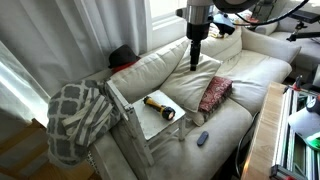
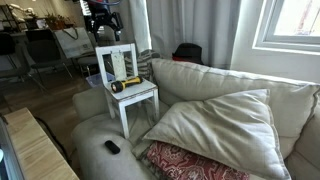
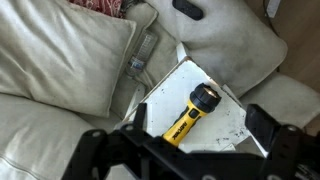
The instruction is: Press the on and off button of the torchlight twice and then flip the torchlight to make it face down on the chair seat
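Note:
The torchlight (image 3: 190, 113) has a yellow body and a black head. It lies on its side on the chair seat (image 3: 222, 128), a pale, scuffed square panel. It shows in both exterior views (image 1: 160, 108) (image 2: 124, 85), lying on the white wooden chair's seat (image 1: 148, 122) (image 2: 140, 94). My gripper (image 3: 203, 130) is open and empty. Its two dark fingers stand wide apart, high above the torchlight. In an exterior view the gripper (image 1: 196, 60) hangs over the sofa back; in another it is dark and small above the chair (image 2: 104, 30).
The chair stands on a cream sofa (image 1: 240, 75). A red patterned cushion (image 1: 215, 93) (image 2: 190, 160) and a small dark remote (image 1: 202, 138) (image 2: 112, 147) (image 3: 187, 8) lie on the sofa. A grey patterned blanket (image 1: 80, 115) hangs by the chair. A big cream cushion (image 2: 220, 125) leans nearby.

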### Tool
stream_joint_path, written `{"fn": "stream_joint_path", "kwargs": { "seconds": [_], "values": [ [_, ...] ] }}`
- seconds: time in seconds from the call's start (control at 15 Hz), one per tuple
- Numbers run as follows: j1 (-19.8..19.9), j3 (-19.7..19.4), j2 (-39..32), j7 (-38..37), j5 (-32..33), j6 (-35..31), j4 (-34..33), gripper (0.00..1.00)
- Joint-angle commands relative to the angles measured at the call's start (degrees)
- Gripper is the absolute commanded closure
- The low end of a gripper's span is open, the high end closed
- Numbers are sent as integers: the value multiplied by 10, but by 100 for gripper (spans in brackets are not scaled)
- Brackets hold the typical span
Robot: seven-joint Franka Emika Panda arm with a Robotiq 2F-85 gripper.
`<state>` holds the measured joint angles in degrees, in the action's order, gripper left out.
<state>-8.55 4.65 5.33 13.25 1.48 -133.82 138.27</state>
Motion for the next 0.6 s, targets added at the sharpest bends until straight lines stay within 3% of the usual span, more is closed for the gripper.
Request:
{"fn": "stream_joint_path", "kwargs": {
  "seconds": [0.0, 0.53],
  "values": [
    [-2, 10, -52, -5, -43, -57, -5, 0],
    [2, 56, -190, -16, -103, -326, -14, 0]
  ]
}}
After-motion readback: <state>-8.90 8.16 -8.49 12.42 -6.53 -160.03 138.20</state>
